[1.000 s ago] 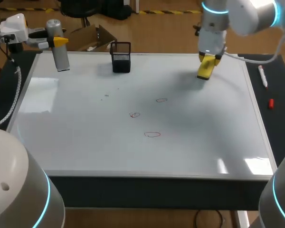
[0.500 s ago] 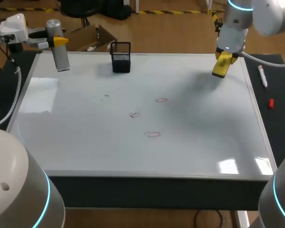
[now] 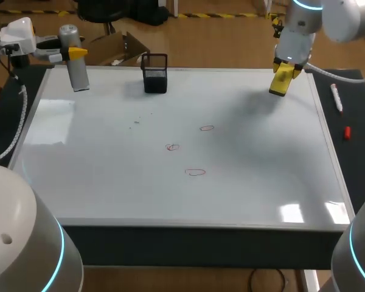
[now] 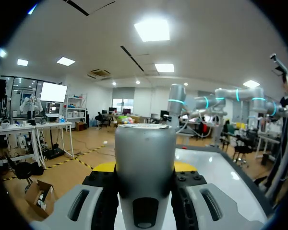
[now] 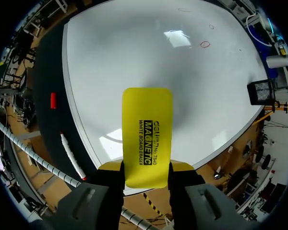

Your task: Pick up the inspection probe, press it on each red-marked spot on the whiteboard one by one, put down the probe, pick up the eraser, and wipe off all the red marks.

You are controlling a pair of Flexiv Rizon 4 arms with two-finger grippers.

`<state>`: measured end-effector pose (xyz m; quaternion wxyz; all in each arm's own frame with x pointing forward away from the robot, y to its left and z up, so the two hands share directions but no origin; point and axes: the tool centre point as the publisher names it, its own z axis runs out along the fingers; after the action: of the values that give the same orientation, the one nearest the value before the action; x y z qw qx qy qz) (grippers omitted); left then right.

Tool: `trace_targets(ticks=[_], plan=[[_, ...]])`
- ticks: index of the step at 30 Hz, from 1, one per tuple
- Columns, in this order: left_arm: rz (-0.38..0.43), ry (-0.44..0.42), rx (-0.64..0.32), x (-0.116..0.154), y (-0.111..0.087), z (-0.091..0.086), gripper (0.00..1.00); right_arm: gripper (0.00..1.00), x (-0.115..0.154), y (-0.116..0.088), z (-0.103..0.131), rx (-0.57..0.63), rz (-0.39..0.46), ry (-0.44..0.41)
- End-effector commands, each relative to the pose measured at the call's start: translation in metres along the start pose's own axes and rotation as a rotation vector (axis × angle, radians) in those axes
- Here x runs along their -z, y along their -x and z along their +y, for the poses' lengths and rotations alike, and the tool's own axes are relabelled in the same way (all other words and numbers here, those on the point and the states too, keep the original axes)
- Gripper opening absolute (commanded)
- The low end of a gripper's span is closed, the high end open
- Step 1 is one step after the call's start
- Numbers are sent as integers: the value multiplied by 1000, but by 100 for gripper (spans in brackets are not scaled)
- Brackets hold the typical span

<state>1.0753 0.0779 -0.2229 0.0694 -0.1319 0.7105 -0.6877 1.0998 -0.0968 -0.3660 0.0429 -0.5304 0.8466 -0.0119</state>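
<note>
Eraser (image 5: 147,134) clamped by its long edges in my right claw (image 5: 146,167); likely light, stiff.
Left claw (image 4: 145,167) holds the smooth probe (image 4: 145,146).

The probe (image 4: 145,163) hides most of the yellow fingertips (image 4: 104,167) gripping it, and its base runs off frame. The eraser (image 5: 147,136) has its back end buried between the fingers (image 5: 110,166). Grey specks (image 3: 135,123) on the whiteboard (image 3: 109,182) are too tiny to read

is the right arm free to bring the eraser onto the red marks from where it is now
Probably yes. The right gripper is shut on the eraser over the whiteboard's far right corner, with only bare board between it and the red marks. The left gripper and probe sit far left.
</note>
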Motion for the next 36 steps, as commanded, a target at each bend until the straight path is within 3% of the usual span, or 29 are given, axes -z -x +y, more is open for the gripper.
trace_targets(ticks=[1,22,28,36], plan=[[-5,0,-2,0,-2,-1,0,0,1,-1,0,2,3,-2],[-5,2,-1,-2,-3,-4,0,0,1,-1,0,2,3,-2],[69,20,10,-27,-24,-15,0,0,1,-1,0,2,3,-2],[188,-26,20,-72,-64,-32,0,0,1,-1,0,2,3,-2]])
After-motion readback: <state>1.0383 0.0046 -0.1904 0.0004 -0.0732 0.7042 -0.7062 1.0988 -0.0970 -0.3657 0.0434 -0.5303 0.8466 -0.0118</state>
